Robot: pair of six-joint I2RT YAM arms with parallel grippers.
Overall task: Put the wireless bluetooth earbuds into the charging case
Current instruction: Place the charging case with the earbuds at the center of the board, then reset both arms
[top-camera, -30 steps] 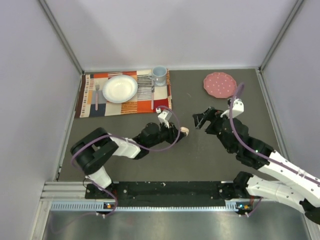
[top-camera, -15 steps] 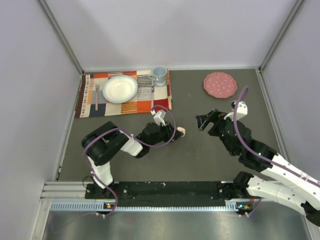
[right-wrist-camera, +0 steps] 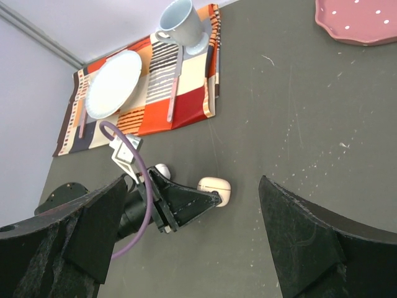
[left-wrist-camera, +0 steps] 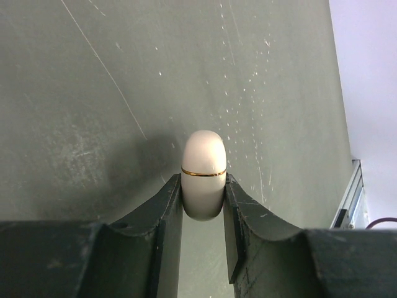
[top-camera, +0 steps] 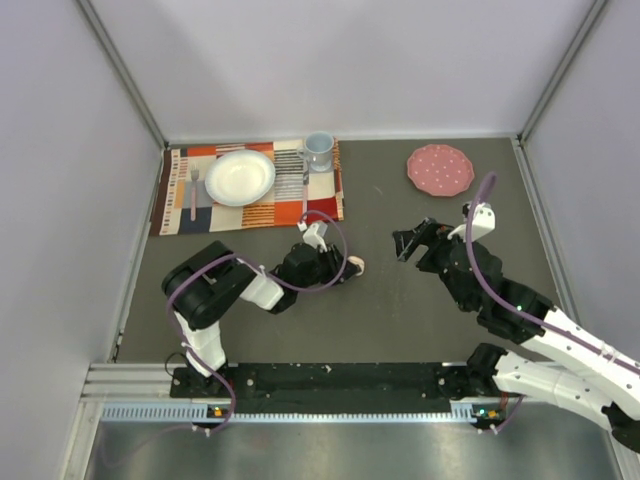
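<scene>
A closed white charging case with a thin gold seam sits between the fingertips of my left gripper, low over the dark table. In the top view the case is at the table's middle, at the tip of the left gripper. It also shows in the right wrist view. My right gripper is open and empty, right of the case and apart from it. A small white rounded thing lies behind the left gripper; I cannot tell whether it is an earbud. No earbud shows clearly.
A striped placemat at the back left holds a white plate, a light blue mug, a fork and a knife. A pink dotted plate lies at the back right. Grey walls stand around the table.
My left gripper has moved down with the case, and the left arm has folded in. The right arm shifted slightly right, then held still.
</scene>
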